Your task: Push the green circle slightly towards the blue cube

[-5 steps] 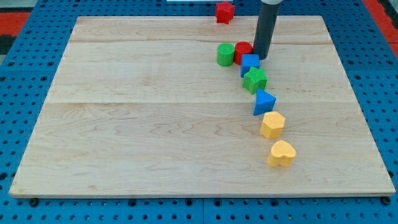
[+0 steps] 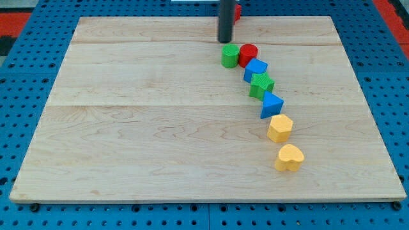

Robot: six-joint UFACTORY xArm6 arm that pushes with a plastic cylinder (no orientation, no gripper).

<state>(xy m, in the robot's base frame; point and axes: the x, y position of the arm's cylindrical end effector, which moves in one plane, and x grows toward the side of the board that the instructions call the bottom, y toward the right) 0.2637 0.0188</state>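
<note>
No jaws on this arm: it ends in a plain dark rod, holding nothing. My tip (image 2: 225, 41) stands on the wooden board (image 2: 140, 121) just above the green circle (image 2: 230, 55), apart from it by a narrow gap. The red cylinder (image 2: 248, 53) touches the green circle on the view's right. The blue cube (image 2: 255, 69) sits just below the red cylinder. From there a line runs toward the view's bottom right: green star-shaped block (image 2: 261, 84), blue triangle (image 2: 271, 104), yellow hexagon (image 2: 280, 128), yellow heart (image 2: 289, 157). A red block (image 2: 237, 11) shows partly behind the rod at the top edge.
</note>
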